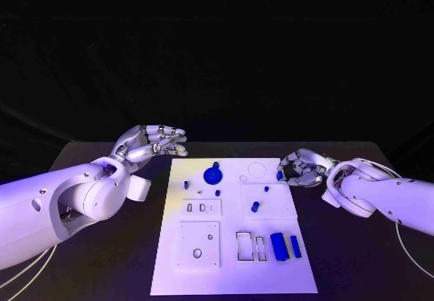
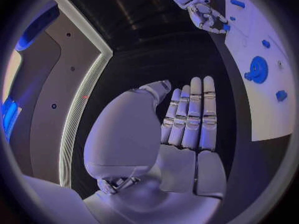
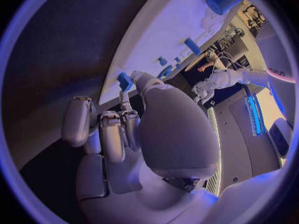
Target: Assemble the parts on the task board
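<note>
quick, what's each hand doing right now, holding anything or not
Left hand: holds nothing, fingers partly bent and together, off the task board.
Right hand: pinches a small blue part at the board's edge.

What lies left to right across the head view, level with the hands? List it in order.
Left hand → round blue part on the task board → empty ring outline → right hand, at the board's right edge.
</note>
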Controlling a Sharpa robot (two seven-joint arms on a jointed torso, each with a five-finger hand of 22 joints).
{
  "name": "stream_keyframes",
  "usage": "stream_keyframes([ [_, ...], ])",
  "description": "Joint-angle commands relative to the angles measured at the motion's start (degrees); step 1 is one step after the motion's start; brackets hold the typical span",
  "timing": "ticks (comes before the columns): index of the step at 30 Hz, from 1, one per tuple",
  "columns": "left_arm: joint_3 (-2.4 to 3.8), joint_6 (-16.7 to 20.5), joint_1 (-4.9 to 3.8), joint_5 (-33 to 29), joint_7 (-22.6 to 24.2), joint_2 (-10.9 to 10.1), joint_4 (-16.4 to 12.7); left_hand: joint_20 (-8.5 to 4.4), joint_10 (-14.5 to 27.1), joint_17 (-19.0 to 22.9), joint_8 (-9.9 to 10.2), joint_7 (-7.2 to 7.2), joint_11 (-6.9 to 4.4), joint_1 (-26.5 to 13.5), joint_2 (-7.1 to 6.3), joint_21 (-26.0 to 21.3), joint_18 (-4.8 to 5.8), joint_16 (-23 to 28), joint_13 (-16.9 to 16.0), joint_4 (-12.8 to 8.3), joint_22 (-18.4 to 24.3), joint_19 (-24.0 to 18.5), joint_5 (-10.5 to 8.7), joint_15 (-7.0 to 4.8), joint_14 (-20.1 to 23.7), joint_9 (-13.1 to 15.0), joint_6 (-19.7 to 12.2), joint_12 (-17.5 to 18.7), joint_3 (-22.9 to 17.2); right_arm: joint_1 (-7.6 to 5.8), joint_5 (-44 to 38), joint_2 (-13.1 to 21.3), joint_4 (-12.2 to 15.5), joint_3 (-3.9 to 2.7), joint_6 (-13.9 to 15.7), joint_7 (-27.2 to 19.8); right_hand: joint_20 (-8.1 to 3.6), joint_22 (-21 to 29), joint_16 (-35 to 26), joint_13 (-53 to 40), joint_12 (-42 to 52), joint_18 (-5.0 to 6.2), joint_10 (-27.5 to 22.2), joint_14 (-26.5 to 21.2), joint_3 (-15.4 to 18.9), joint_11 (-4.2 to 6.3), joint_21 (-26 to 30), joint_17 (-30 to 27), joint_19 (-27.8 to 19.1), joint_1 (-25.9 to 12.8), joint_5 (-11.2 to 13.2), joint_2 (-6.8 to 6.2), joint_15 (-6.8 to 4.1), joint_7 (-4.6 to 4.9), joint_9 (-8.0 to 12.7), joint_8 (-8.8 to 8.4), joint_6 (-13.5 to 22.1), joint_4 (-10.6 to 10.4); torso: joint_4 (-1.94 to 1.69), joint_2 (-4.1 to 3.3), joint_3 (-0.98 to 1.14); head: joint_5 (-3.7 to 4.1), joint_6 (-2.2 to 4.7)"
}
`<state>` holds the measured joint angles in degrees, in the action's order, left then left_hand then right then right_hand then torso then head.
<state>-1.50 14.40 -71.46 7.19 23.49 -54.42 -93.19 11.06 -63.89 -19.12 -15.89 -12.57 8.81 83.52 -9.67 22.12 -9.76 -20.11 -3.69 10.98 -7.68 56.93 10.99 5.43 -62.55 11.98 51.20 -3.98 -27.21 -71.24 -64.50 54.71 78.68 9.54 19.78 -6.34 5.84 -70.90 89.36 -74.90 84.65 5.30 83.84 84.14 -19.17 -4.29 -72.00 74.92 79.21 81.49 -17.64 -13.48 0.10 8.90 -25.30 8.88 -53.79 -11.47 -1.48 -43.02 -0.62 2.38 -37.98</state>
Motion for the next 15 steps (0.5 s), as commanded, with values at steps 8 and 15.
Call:
stream_keyframes([
  [8,0.03,-1.0,-0.02,0.1,0.5,0.0,-0.2,-0.09,0.3,-0.1,0.3,-0.11,0.20,-0.4,-0.21,0.3,-0.55,0.4,-0.1,-0.3,-0.1,-0.4,-0.21,0.09,0.3,0.1,-0.3,0.3,0.1,0.05,-0.4,-0.6,-0.5,0.00,0.1,1.6,-0.05,-0.4,0.3,-9.3,0.6,-0.53,1.5,5.6,-1.0,0.44,-0.5,13.8,0.7,-0.1,-0.1,1.01,-0.32,-0.30,-0.2,0.59,-1.2,0.0,0.05,0.02,-0.01,-0.32,-0.21],
  [15,0.03,-1.0,-0.02,0.1,0.4,0.0,-0.2,-0.09,0.3,-0.2,0.4,-0.14,0.22,-0.5,-0.20,0.4,-0.55,0.4,-0.1,-0.4,-0.1,-0.5,-0.23,0.10,0.3,0.1,-0.3,0.3,0.0,0.05,-0.6,-0.9,-0.7,0.00,0.1,1.9,-0.24,-0.6,0.3,-9.5,0.7,-0.56,1.7,5.6,-1.5,0.71,-0.6,13.9,0.8,-0.1,-0.1,1.28,-0.54,-0.60,-0.4,1.00,-2.0,0.0,0.06,0.00,-0.01,-0.30,-0.30],
])
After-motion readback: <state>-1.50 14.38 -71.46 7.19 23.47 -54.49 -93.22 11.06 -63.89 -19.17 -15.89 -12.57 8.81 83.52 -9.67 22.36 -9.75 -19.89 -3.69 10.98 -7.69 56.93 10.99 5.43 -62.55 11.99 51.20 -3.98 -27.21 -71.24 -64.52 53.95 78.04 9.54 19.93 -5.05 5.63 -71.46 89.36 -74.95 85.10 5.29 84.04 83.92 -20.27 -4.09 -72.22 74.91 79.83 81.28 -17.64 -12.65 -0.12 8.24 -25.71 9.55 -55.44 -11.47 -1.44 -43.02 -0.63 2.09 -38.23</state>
